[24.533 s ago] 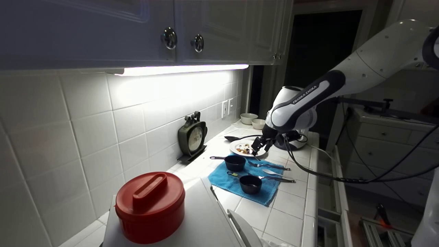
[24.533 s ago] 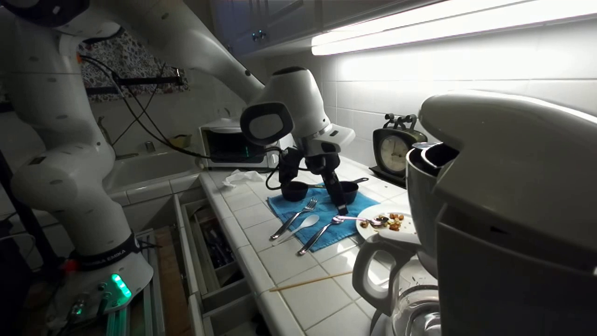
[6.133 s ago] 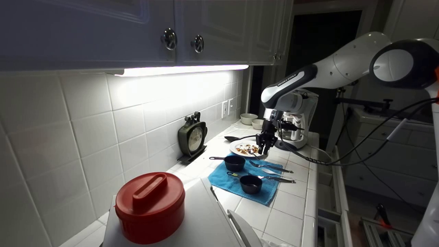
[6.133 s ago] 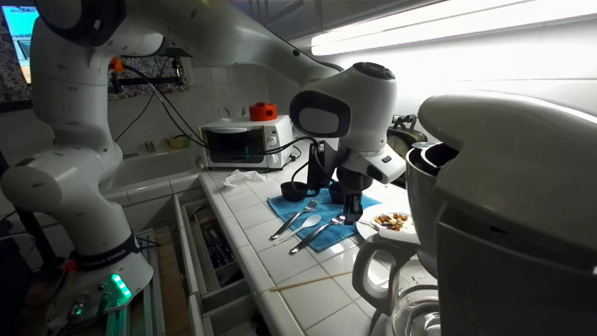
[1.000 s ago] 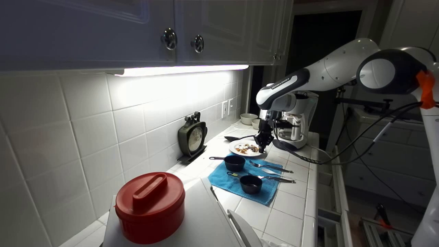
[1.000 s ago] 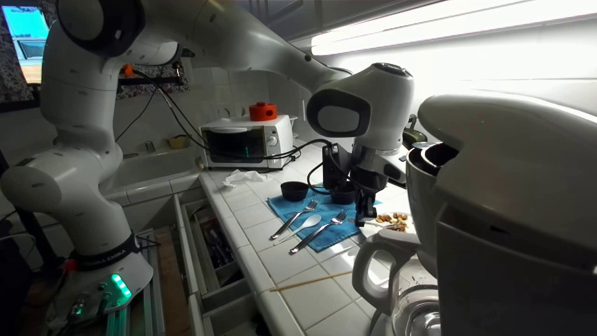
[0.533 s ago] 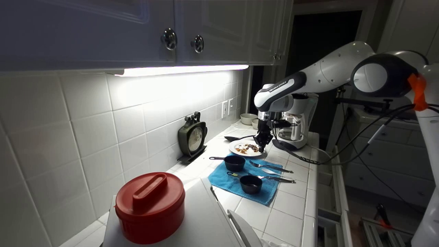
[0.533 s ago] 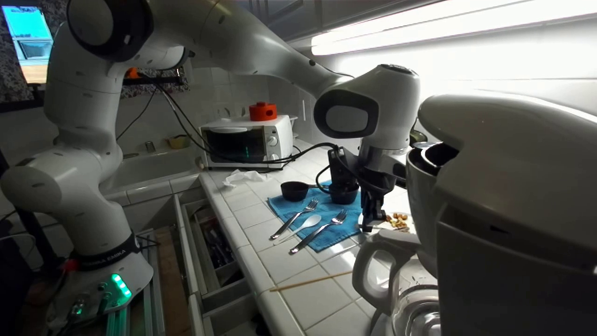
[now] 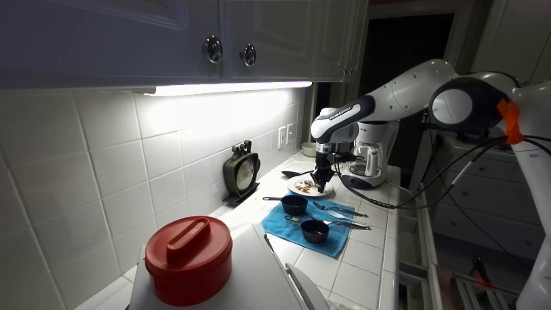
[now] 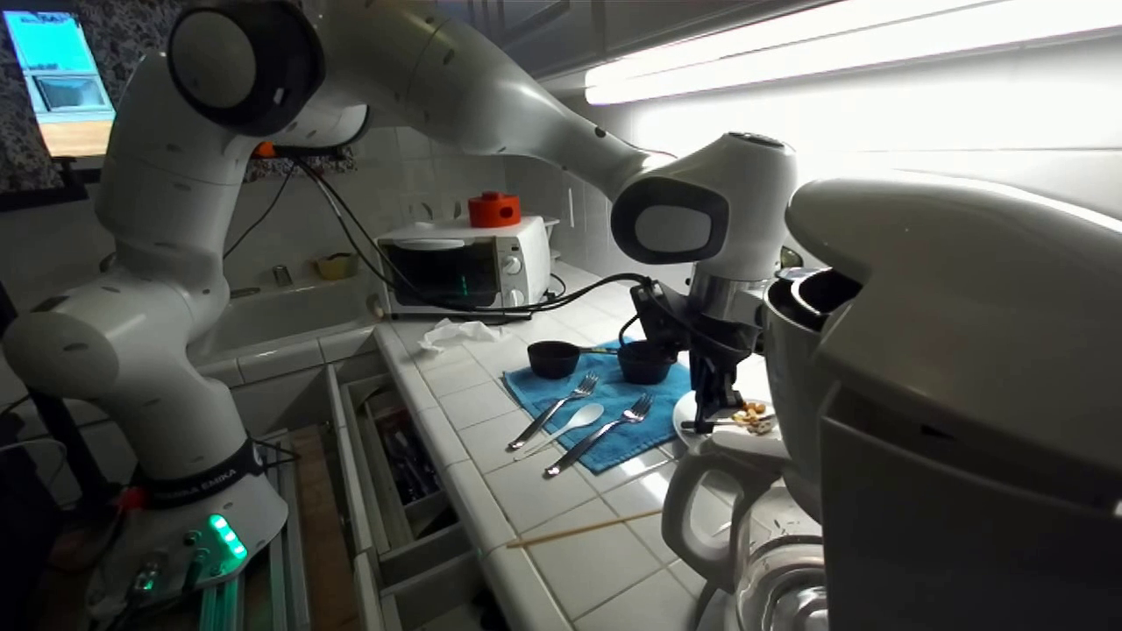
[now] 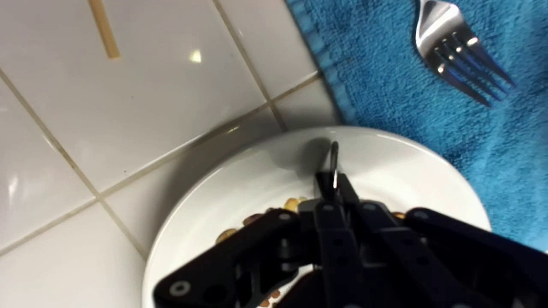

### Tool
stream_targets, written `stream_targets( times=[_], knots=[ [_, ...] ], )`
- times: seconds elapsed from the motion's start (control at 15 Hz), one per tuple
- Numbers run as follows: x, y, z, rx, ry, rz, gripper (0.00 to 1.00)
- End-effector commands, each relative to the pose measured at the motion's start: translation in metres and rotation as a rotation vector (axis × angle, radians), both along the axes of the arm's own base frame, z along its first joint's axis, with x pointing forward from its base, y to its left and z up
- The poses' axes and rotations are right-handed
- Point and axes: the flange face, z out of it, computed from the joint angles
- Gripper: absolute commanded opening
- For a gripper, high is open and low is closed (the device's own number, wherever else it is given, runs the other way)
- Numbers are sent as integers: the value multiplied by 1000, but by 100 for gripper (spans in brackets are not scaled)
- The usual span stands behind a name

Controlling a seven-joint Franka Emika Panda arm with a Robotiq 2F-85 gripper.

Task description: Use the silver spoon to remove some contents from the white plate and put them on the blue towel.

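Lose part of the scene behind the coffee maker (image 10: 964,377) in an exterior view. See the blue towel (image 11: 385,81) cut off in the wrist view, also the white plate (image 11: 411,171) at its edge; cannot tell whether touching. Find the gripper (image 11: 336,188) over the plate, pinched tight on the silver spoon (image 11: 334,162); cannot clearly make out the bowl. Glimpse food bits (image 9: 304,188) on the plate, partly hidden. Find the gripper farther over the plate than 1 second ago.
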Motion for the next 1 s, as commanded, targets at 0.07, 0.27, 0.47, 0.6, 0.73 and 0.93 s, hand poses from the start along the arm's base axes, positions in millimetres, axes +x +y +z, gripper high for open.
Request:
stream_targets(
  times=[0.07,0.27,0.47,0.6,0.73,0.93],
  knots=[
    [20,4,5,-25,8,57,5],
    [28,13,7,-18,11,90,5],
    [31,20,8,-10,22,124,5],
    [31,25,9,4,38,151,5],
    [30,28,10,15,50,170,5],
    [28,31,11,32,65,201,5]
  ],
)
